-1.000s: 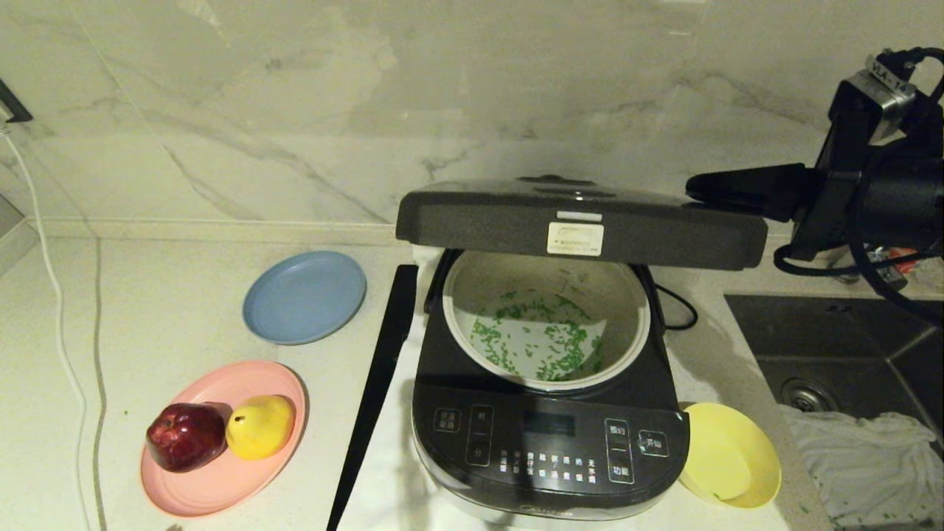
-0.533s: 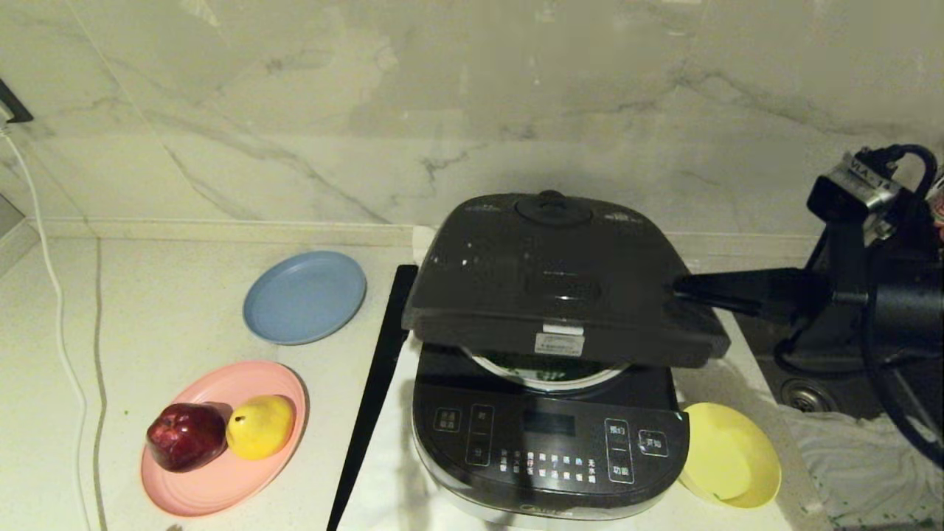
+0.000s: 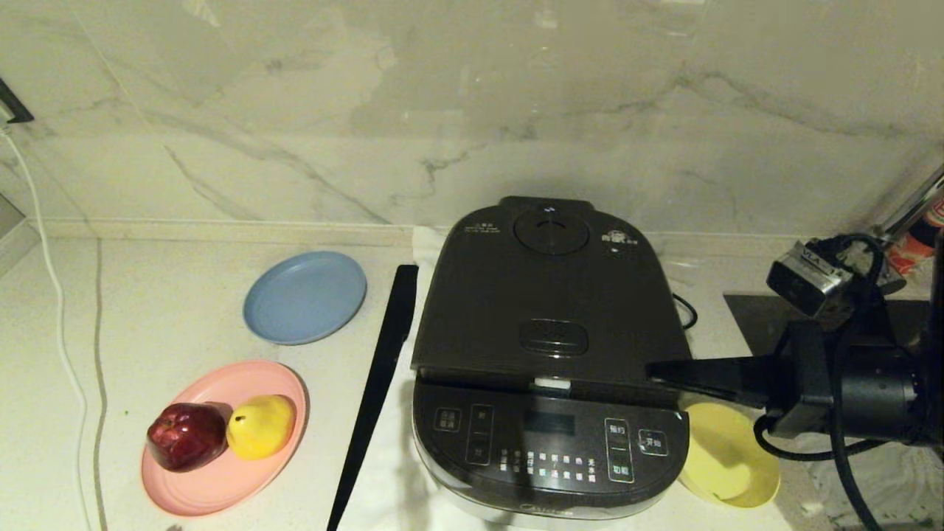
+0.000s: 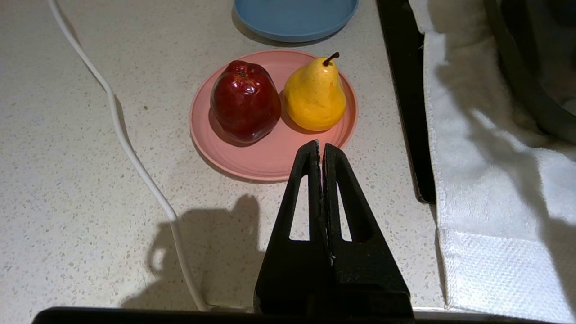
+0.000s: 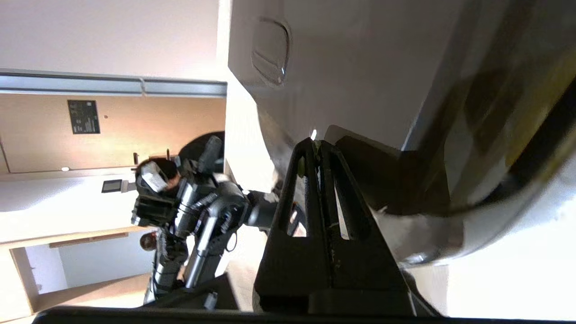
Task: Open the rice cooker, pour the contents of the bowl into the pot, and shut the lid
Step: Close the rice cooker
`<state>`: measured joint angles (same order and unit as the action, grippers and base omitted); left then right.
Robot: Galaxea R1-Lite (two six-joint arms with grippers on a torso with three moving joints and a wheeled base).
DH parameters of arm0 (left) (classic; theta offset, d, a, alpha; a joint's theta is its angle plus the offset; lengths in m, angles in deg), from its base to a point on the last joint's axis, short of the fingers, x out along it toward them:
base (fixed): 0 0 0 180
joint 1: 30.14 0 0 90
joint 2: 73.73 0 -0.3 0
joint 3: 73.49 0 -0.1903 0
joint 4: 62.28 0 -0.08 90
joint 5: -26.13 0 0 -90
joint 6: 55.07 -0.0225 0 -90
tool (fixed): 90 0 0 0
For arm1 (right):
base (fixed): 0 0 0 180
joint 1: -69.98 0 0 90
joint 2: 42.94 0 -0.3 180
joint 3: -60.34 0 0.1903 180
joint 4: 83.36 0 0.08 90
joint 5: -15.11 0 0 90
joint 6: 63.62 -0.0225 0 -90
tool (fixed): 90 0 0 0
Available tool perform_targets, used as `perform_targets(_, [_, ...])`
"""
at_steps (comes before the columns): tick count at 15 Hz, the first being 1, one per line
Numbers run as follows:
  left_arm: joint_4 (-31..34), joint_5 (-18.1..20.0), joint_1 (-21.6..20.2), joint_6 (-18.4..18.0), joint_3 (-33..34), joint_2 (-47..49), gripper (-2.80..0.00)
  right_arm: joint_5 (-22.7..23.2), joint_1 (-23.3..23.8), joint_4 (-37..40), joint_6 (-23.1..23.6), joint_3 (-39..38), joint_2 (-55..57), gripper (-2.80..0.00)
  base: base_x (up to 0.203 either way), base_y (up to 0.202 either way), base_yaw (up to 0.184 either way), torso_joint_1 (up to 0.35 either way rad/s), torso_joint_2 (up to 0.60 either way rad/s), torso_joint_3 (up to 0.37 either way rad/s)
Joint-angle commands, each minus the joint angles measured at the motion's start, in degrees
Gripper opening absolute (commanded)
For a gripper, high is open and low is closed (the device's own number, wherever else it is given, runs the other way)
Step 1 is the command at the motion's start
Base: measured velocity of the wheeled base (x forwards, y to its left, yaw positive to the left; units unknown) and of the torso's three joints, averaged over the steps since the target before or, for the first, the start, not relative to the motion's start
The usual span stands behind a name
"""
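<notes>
Two gripper fingers pressed flat together with nothing between them: that is what your right gripper (image 3: pixel 653 371) shows, its tip resting on the front right corner of the lid (image 3: pixel 549 302). In the right wrist view the same closed fingers (image 5: pixel 310 189) point at the lid's grey surface (image 5: pixel 360 67), and the oval release button (image 5: pixel 270 51) sits further along it. From there, follow the right arm back over the edge of the sink (image 3: pixel 745 317) at the right side of the counter.

You can see the lid lying down over the rice cooker (image 3: pixel 549 442), so the pot and the contents are hidden from every view. A narrow open gap still shows along the lid's front edge, just above the button panel (image 3: pixel 546 442). The yellow bowl (image 3: pixel 726 457) sits tilted against the cooker's front right side, directly under your right gripper's fingers, and looks empty.

Your left gripper (image 4: pixel 320 150) is also closed on nothing, hanging above the counter (image 3: pixel 147 310) near the pink plate (image 4: pixel 270 157), which carries a red apple (image 4: pixel 245 101) and a yellow pear (image 4: pixel 315 94). Beyond it lies the blue plate (image 3: pixel 304 296). A white cloth (image 4: pixel 486 180) lies under the cooker, and a white cable (image 4: pixel 130 148) runs across the counter on the far left.
</notes>
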<state>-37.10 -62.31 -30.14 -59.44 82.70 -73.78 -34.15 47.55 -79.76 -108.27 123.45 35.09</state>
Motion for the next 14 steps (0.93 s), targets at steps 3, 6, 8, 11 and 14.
perform_targets(3, [0.03,0.02,0.00,-0.02,0.00,0.05,-2.80,0.13,-0.07,-3.70,-0.32,-4.46,2.69,-2.80,0.000,0.000,0.000,0.000,0.00,0.000])
perform_targets(6, [0.03,0.02,0.00,-0.02,0.00,0.05,-2.80,0.13,-0.07,-4.41,-0.29,-5.12,3.53,-2.80,0.000,0.000,0.000,0.000,0.00,0.000])
perform_targets(8, [0.03,0.02,0.00,-0.02,0.00,0.05,-2.80,-0.03,0.02,-4.41,-0.34,-5.26,4.21,-2.80,0.000,0.000,0.000,0.000,0.00,0.000])
perform_targets(11, [0.03,0.02,0.00,-0.02,0.00,0.05,-2.80,-0.29,0.02,-5.57,-0.34,-5.90,4.65,-2.80,0.000,0.000,0.000,0.000,0.00,0.000])
perform_targets(14, [0.03,0.02,0.00,-0.02,0.00,0.05,-2.80,-0.87,0.02,-6.31,-0.56,-4.78,2.52,-2.80,0.000,0.000,0.000,0.000,0.00,0.000])
